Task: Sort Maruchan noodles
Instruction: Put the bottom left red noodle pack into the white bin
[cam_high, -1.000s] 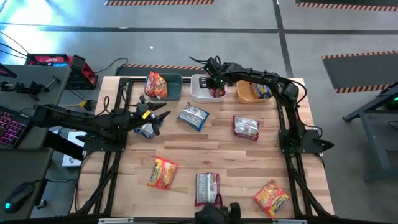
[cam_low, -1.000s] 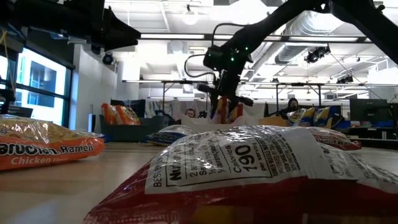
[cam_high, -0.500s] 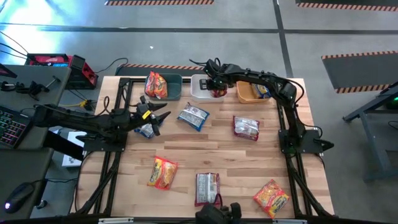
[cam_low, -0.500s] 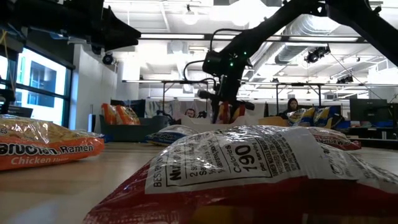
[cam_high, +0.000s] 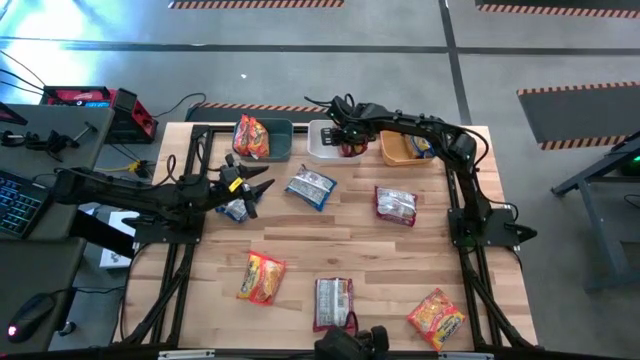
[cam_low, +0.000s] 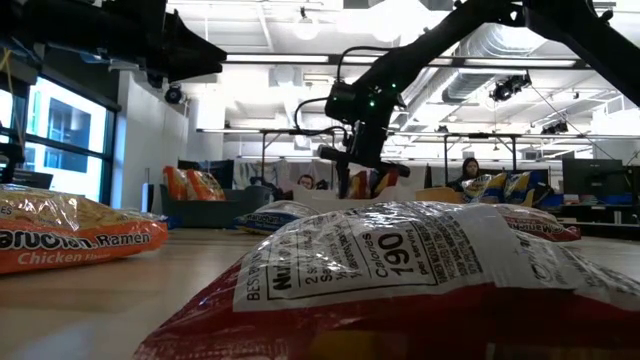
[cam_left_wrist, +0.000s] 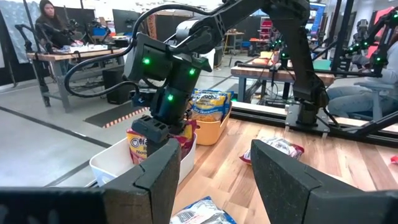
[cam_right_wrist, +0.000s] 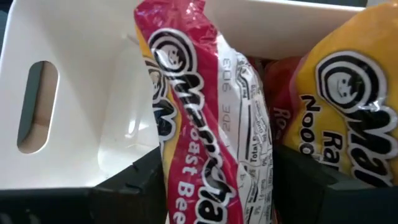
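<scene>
My right gripper (cam_high: 346, 140) is over the white bin (cam_high: 322, 142) at the table's far edge, part open around a white-maroon noodle packet (cam_right_wrist: 205, 124) that stands in the bin beside a yellow-orange packet (cam_right_wrist: 348, 106). It also shows in the low view (cam_low: 360, 160) and the left wrist view (cam_left_wrist: 158, 134). My left gripper (cam_high: 262, 187) is open and empty at the left, above a small packet (cam_high: 235, 210) that lies flat on the table; its fingers (cam_left_wrist: 165, 171) show apart in its wrist view. My right gripper has the white-maroon packet between its two fingers (cam_right_wrist: 134, 183), which stand against its two side edges (cam_right_wrist: 168, 155). The fingers come from above, pointing down into the white bin. The packet stands upright below the gripper, inside the bin; its lower end is hidden.
A dark-green bin (cam_high: 285, 140) with orange-red packets stands left of the white bin, an orange bin (cam_high: 395, 152) with yellow-blue packets right of it. Loose packets lie flat on the table: blue-white (cam_high: 311, 187), white-maroon (cam_high: 396, 205) (cam_high: 333, 300), orange-red (cam_high: 261, 277) (cam_high: 436, 318).
My right gripper has gone down a little into the white bin with the white-maroon packet, which now sits lower, upright.
</scene>
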